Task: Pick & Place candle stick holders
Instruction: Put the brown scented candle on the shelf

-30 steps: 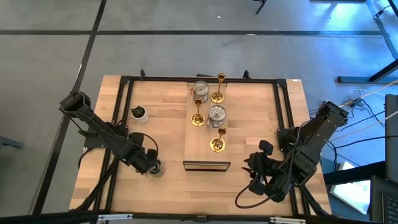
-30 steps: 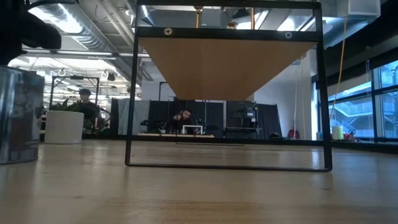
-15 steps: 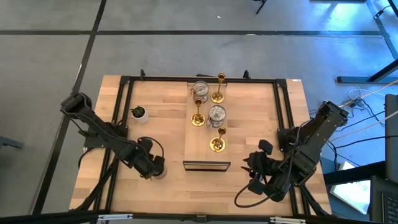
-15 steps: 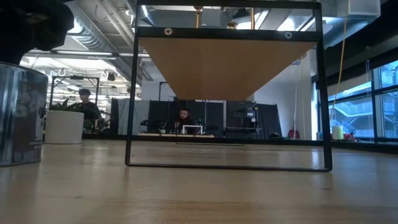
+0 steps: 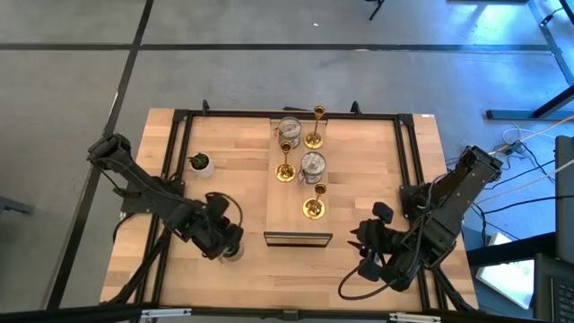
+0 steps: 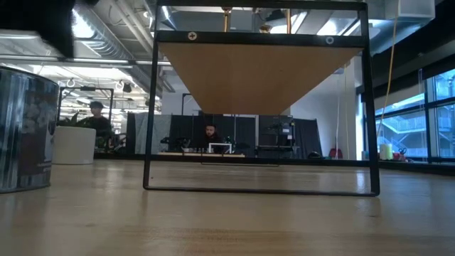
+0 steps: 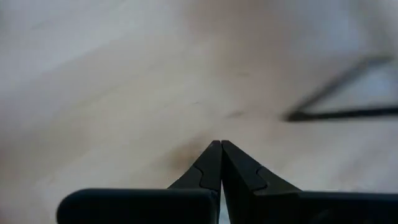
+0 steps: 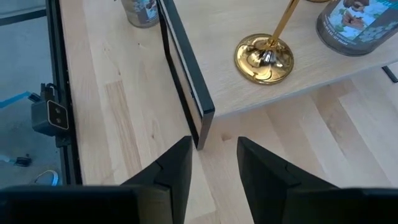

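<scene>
Three slim gold candle stick holders (image 5: 313, 205) and two squat silvery cups (image 5: 312, 164) stand on the long wooden board (image 5: 291, 220). A third silvery cup (image 5: 232, 252) stands on its base on the table left of the board, large at the left of the low view (image 6: 25, 128). My left gripper (image 5: 222, 239) hangs shut just above and beside that cup, with only bare table ahead of its fingers (image 7: 221, 144). My right gripper (image 8: 214, 146) is open, raised off the board's near right corner and pointing toward the nearest gold holder (image 8: 264, 59).
A small potted plant (image 5: 201, 163) stands at the table's left. A black frame (image 5: 175, 161) runs round the tabletop. The board sits raised on a black stand (image 6: 259, 188). Bare wood lies along the near edge between the arms. People sit in the room beyond.
My left gripper has risen from beside the silvery cup, drifted a little toward the board and rolled, staying shut. The cup has slid slightly toward the table's near edge and stands upright. My right arm has kept still.
</scene>
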